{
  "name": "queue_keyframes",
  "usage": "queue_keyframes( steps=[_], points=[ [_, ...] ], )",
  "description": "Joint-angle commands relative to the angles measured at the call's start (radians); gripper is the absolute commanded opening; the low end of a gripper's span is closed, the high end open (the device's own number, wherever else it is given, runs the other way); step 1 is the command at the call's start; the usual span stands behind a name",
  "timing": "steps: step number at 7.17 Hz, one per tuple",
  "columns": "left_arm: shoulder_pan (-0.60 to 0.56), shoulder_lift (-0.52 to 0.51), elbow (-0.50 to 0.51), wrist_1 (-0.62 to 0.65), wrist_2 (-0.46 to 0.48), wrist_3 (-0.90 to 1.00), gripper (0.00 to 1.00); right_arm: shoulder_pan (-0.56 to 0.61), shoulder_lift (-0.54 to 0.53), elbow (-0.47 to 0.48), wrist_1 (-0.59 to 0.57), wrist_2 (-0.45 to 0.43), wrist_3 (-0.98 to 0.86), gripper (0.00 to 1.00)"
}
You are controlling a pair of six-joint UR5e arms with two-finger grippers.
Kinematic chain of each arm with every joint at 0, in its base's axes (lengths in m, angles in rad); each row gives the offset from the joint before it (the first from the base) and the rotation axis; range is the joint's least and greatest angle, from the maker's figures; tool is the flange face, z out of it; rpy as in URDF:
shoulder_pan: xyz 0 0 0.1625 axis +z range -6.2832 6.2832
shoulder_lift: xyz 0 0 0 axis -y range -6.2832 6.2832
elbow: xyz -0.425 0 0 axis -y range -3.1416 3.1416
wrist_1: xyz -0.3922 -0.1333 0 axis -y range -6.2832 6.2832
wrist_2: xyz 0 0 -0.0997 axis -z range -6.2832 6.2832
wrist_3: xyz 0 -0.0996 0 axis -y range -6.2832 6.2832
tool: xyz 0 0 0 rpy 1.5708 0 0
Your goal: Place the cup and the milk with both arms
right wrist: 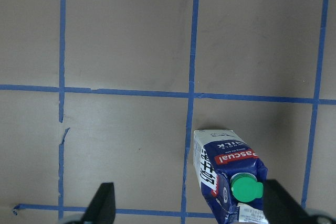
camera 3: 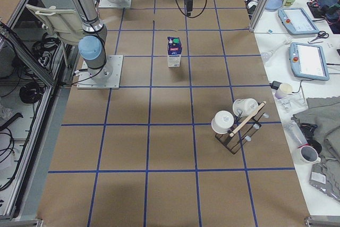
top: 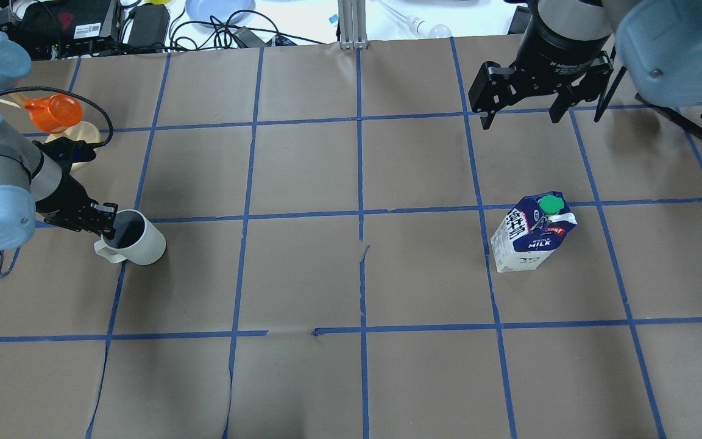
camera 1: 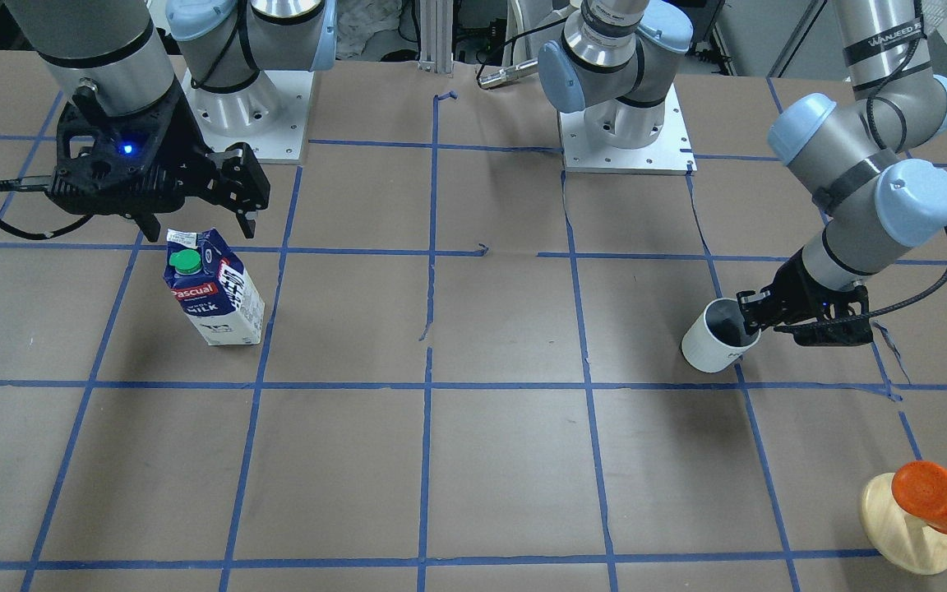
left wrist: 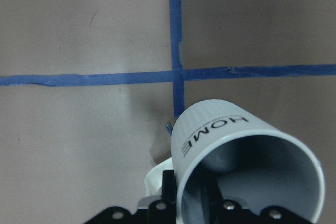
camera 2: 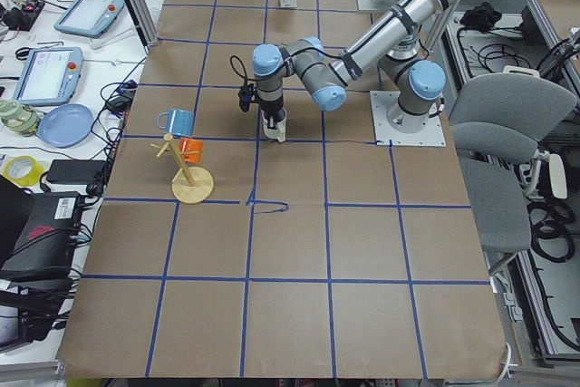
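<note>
The cup (top: 138, 241) is a white mug with a grey inside and "HOME" lettering (left wrist: 212, 128). It sits low at the table's left side, slightly tilted (camera 1: 710, 337). My left gripper (top: 106, 227) is shut on its rim next to the handle, one finger inside and one outside (left wrist: 186, 192). I cannot tell whether the cup touches the table. The milk (top: 532, 235) stands upright on the right side (camera 1: 214, 300), green cap on top (right wrist: 247, 190). My right gripper (top: 518, 117) is open and empty, hovering above and beyond the carton (camera 1: 198, 224).
An orange cup on a wooden stand (top: 52, 113) and a blue mug (top: 0, 61) stand just beyond my left arm. The two arm bases (camera 1: 243, 107) (camera 1: 625, 123) sit at the robot's edge. A rack with white cups (camera 3: 236, 123) stands on the right end.
</note>
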Motion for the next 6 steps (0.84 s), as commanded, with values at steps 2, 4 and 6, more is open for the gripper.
queue_keyframes(
  steps=[2,4,6],
  points=[
    [-0.183,0.013,0.067,-0.002,0.0,-0.245,0.04,-0.001,-0.001,0.0,0.002,0.002,0.003,1.0],
    [-0.409,-0.005,0.197,-0.019,0.036,-0.442,0.04,-0.001,-0.001,0.001,0.002,0.0,0.001,1.0],
    [-0.539,-0.027,0.24,-0.06,0.02,-0.663,0.04,-0.001,0.002,0.003,0.002,0.003,-0.002,1.0]
  ],
)
